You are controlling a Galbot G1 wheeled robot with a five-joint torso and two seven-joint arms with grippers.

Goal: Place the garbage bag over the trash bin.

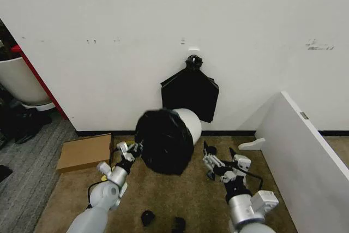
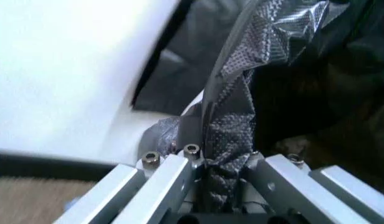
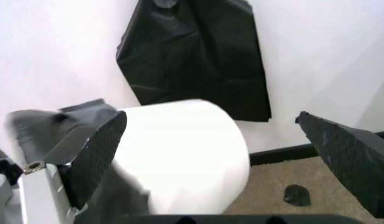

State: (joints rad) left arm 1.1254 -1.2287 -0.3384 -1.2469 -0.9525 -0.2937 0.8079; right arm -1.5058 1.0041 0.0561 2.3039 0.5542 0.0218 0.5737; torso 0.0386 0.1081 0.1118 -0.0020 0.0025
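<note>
The trash bin [image 1: 188, 120] is a cream-white pail, tipped with its mouth toward me in front of the wall. The black garbage bag [image 1: 163, 141] covers that mouth and the near part of the pail. My left gripper [image 1: 128, 154] is at the bag's left edge. In the left wrist view my left gripper [image 2: 224, 161] is shut on a fold of the crinkly garbage bag [image 2: 292, 88]. My right gripper [image 1: 218, 163] hangs open just right of the bin, touching nothing. The right wrist view shows that right gripper [image 3: 210, 119] with its fingers [image 3: 95, 149] spread before the trash bin [image 3: 186, 149] and a strip of garbage bag [image 3: 39, 128] beside it.
A flat black bundle [image 1: 190, 92] hangs on the wall behind the bin. A cardboard sheet [image 1: 84, 152] lies on the carpet to the left, and two small black lumps [image 1: 147, 217] lie near me. A white panel [image 1: 305, 151] slopes along the right. A large white tub [image 1: 22, 80] stands far left.
</note>
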